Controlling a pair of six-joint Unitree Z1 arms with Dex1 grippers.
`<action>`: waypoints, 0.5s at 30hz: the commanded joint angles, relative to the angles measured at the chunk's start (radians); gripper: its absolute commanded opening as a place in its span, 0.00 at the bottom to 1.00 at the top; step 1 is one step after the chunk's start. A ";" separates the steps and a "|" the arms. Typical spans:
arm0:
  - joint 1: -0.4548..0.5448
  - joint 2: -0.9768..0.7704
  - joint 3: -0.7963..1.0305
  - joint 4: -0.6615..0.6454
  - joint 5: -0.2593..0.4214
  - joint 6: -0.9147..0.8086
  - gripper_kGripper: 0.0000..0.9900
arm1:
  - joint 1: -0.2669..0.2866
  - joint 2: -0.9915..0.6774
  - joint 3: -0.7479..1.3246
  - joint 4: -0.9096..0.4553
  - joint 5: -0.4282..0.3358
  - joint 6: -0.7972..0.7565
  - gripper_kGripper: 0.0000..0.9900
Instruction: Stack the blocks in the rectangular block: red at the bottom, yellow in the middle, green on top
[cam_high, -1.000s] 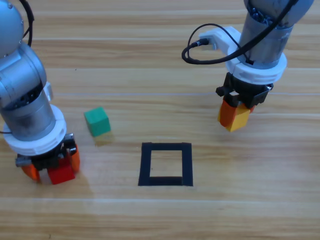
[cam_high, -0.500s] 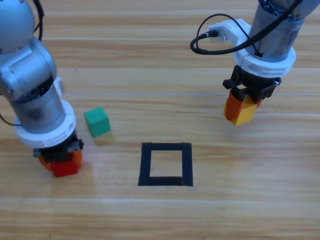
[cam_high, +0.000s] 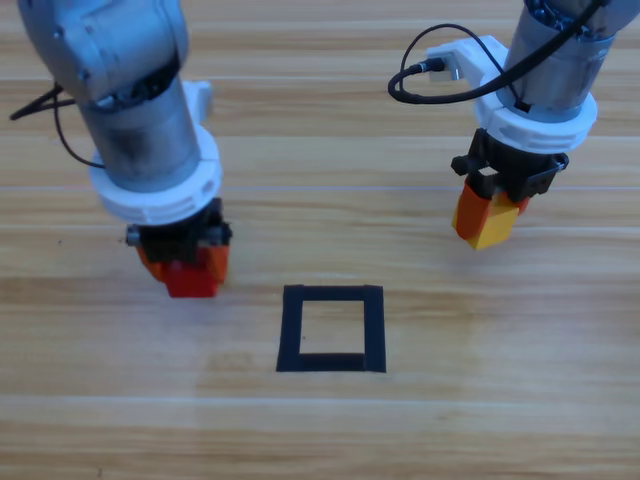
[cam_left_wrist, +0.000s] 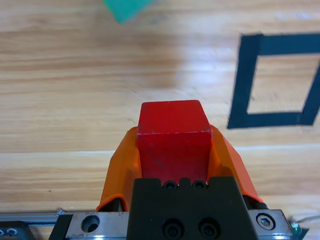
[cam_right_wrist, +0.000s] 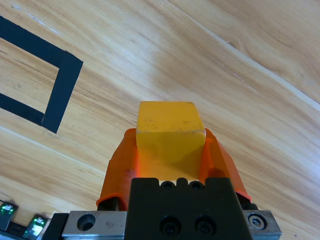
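My left gripper (cam_high: 187, 268) is shut on the red cube (cam_high: 193, 281), left of the black tape square (cam_high: 292, 330). In the left wrist view the red cube (cam_left_wrist: 172, 134) sits between the orange jaws, with the tape square (cam_left_wrist: 248, 80) ahead to the right. The green cube (cam_left_wrist: 127, 7) shows only at that view's top edge; the left arm hides it in the high view. My right gripper (cam_high: 484, 218) is shut on the yellow cube (cam_high: 493, 230), up and to the right of the square. In the right wrist view the yellow cube (cam_right_wrist: 170, 125) fills the jaws, with a corner of the tape (cam_right_wrist: 62, 90) at the left.
A black cable (cam_high: 430, 85) loops off the right arm's wrist. Bare wooden tabletop (cam_high: 400, 430) surrounds the square on all sides.
My left arm has swung up and to the right carrying the red cube, and now covers the green cube in the high view. The right arm drifted slightly right with the yellow cube.
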 joint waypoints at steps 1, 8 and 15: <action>-0.144 0.054 -0.039 0.008 0.000 -0.035 0.00 | -0.029 -0.025 0.034 -0.023 0.015 0.003 0.00; -0.221 0.166 -0.122 0.024 0.007 -0.086 0.00 | -0.029 -0.025 0.040 -0.026 0.015 0.003 0.00; -0.227 0.286 -0.263 0.099 0.007 -0.109 0.00 | -0.031 -0.025 0.046 -0.034 0.017 0.004 0.00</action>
